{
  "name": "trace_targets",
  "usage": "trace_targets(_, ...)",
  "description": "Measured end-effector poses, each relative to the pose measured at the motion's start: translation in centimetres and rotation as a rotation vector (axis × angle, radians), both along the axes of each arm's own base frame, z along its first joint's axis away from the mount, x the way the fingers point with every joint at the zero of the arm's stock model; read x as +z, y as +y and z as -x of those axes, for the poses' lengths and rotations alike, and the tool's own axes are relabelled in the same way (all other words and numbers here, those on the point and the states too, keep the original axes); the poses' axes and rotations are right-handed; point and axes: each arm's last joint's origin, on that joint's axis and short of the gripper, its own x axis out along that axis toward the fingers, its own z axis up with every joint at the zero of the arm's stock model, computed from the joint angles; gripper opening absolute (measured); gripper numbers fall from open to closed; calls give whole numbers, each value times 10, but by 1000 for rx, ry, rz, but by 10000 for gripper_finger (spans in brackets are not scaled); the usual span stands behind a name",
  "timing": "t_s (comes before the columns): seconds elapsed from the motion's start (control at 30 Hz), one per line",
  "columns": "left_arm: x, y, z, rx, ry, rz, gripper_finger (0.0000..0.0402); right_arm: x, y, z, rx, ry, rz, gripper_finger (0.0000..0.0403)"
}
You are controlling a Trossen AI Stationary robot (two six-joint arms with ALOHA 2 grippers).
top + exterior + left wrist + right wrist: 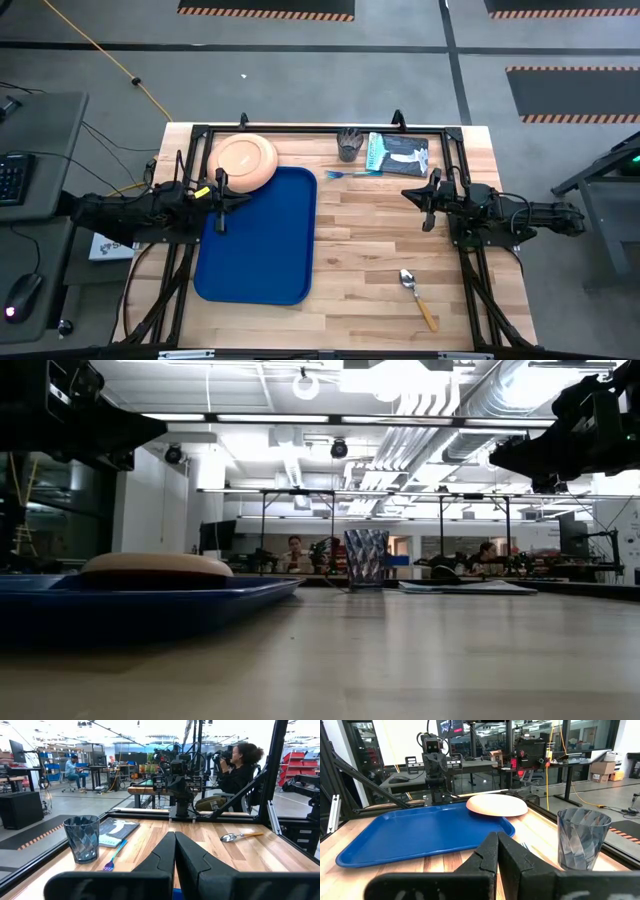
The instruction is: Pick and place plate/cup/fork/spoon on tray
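Plate upside down, overlapping the tray's far left corner, partly on the bench. Cup upright near the far edge, beside a teal-and-black packet. Fork lies just in front of the cup, touching the packet's edge. Spoon alone, near right of bench, well apart from the tray. Left gripper over the tray's left edge, clenched, empty. Right gripper above bare bench, clenched, empty
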Motion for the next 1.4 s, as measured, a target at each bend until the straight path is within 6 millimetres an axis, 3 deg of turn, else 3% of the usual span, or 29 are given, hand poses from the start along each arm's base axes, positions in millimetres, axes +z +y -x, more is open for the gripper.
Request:
trace_targets(1.13, 1, 0, 0, -1, -7, 5, 0, 0, 0, 0, 0, -1, 0, 0)
trace_targets(1.3, 23, 1, 3, 25, -231, -1, 2, 0, 0, 0, 0, 0, 0, 0)
trace_targets(1.4, 33, 1, 2, 35, -261, -41, 21, 0, 0, 0, 0, -1, 0, 0)
